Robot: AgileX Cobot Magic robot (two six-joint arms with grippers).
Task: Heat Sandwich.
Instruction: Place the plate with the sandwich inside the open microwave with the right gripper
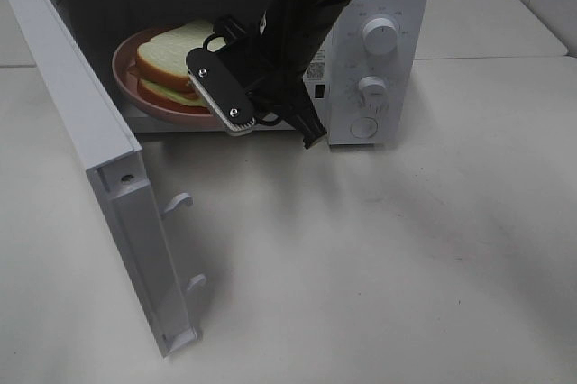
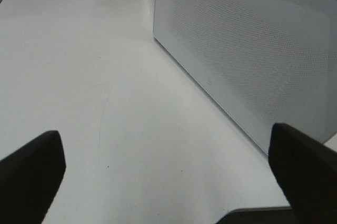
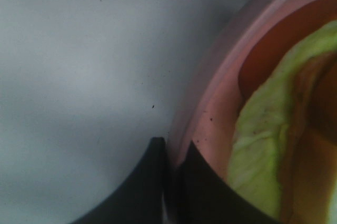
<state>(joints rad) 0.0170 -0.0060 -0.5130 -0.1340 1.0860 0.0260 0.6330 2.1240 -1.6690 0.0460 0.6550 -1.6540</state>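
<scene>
Right tool [image 3: 172, 149] pinching pink plate [image 3: 210, 124] in microwave [image 1: 377, 77]; left tool [image 2: 164, 132] spread above table [image 2: 79, 66]

Microwave [image 1: 401, 68] (door [image 1: 81, 114] open) on white table [image 1: 406, 267]

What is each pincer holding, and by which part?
The right pincer grips the pink plate by its rim; the left pincer is open and holds nothing.

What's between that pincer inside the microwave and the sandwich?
Only a bare strip of the plate: the right pincer grips its rim, short of the sandwich. The right wrist view shows it.
</scene>
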